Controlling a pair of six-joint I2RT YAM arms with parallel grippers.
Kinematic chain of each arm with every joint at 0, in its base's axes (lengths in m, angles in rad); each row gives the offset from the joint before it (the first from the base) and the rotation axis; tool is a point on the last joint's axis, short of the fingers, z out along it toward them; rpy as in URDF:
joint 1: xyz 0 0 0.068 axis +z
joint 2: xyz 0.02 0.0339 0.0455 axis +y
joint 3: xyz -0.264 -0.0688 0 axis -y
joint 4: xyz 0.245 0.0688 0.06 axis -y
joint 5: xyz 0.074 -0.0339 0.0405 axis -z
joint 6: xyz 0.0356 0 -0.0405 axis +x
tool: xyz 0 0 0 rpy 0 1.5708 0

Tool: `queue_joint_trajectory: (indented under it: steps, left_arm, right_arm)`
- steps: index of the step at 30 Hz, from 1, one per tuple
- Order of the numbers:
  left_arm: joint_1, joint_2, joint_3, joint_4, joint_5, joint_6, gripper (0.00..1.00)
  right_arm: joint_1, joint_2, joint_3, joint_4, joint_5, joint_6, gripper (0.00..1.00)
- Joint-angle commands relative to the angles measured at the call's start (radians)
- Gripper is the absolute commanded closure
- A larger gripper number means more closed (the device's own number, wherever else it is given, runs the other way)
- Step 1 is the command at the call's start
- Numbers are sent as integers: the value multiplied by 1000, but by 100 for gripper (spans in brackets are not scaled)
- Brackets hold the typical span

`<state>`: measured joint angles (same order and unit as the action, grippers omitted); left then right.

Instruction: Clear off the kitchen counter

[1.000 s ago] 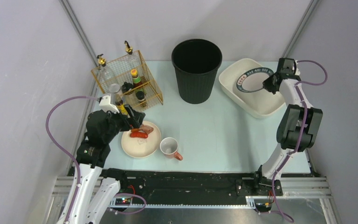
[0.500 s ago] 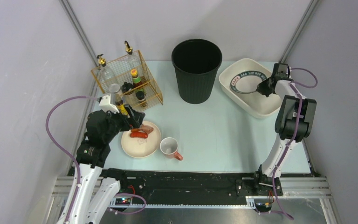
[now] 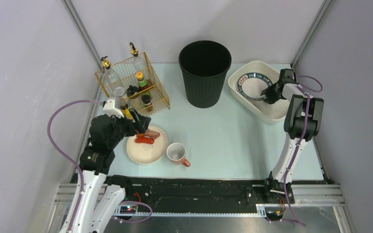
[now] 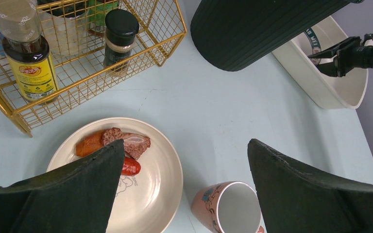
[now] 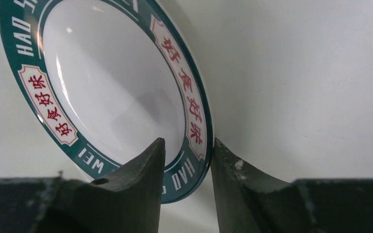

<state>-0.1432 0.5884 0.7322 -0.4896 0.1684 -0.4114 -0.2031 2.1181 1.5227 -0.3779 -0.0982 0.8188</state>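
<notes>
Under both arms, counter surface (image 3: 233, 136): pale mint-green and flat; it fills the middle of the top view, with a black rail (image 3: 194, 187) along its near edge.
Cream plate (image 3: 144, 156): it stands on the surface at the near left and carries a red sausage (image 4: 131, 166) and a brown piece of meat (image 4: 135, 143), the two touching.
Mug (image 3: 176, 152): upright, just beside the cream plate on its right, with the handle pointing to the near right.
Left claw (image 4: 185, 145): wide open, with nothing between its fingers; it hangs above the cream plate.
Wire basket (image 3: 158, 90): gold coloured, at the far left of the surface, with bottles and jars standing upright in it.
Black bin (image 3: 204, 90): upright at the far middle, between the wire basket and the basin.
White basin (image 3: 281, 110): at the far right corner of the surface.
Green-rimmed plate (image 5: 111, 92): inside the white basin, tilted, with red characters on its rim.
Right claw (image 5: 187, 145): partly open and opening, with one finger on each side of the green-rimmed plate's rim, which it is letting go of.
</notes>
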Motion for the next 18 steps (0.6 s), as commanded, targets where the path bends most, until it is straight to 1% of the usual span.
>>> queue_joint_trajectory:
  steps: [1,5,11,13,15,18]
  left_arm:
    - [11,-8,-4,27,7,-11,0]
    - [11,-10,-4,27,8,-13,0]
    - [11,-8,-3,27,21,-12,0]
    - [11,-11,-2,27,22,-13,0]
    - [11,-13,-3,26,24,-13,0]
    - [11,-17,-3,27,23,-14,0]
  right_arm:
    - [20,16,54,-40,-35,-8,55]
    - [23,-30,51,-58,-29,-35,51]
    - [30,-98,102,-192,19,-144,47]
    - [34,-133,100,-219,44,-176,45]
    - [45,-174,104,-250,120,-215,43]
    - [62,-253,99,-287,165,-260,42]
